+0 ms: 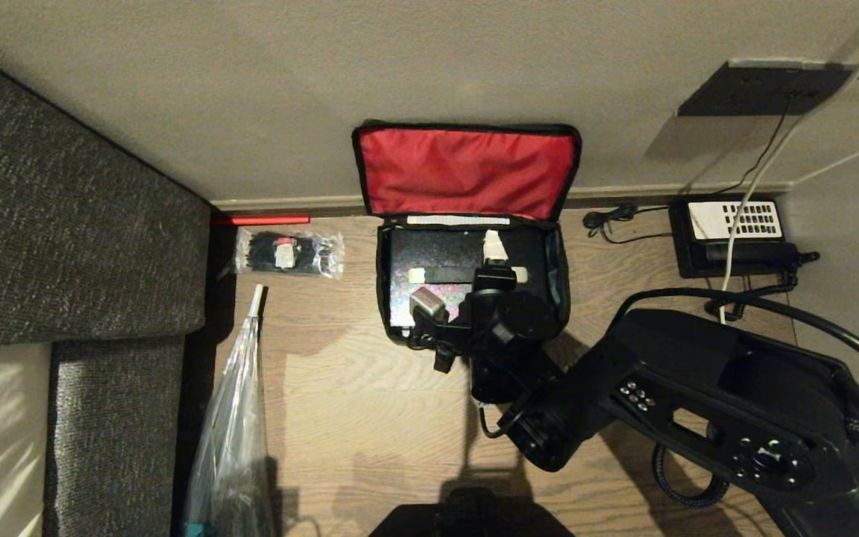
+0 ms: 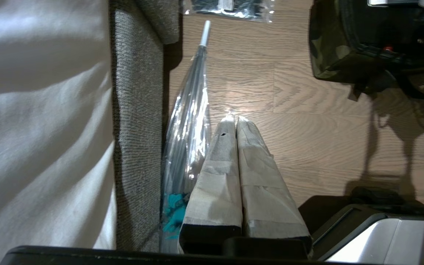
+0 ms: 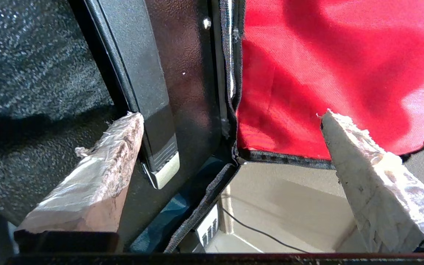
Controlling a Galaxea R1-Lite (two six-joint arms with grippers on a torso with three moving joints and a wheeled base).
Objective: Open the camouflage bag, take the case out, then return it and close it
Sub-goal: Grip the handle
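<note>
Right gripper (image 1: 500, 257) hangs spread wide over the case (image 1: 437, 257) lying flat inside the open camouflage bag (image 1: 467, 171) by the far wall — stiff, slick-looking shell, so probably best pinched at its raised handle bar.

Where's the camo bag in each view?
Head: bag centre, lid open against the wall.
Left wrist: camo side in upper right corner.
Right wrist: fills the frame, zipper rim at centre.
Shared landmark: red lining, also in right wrist view.
</note>
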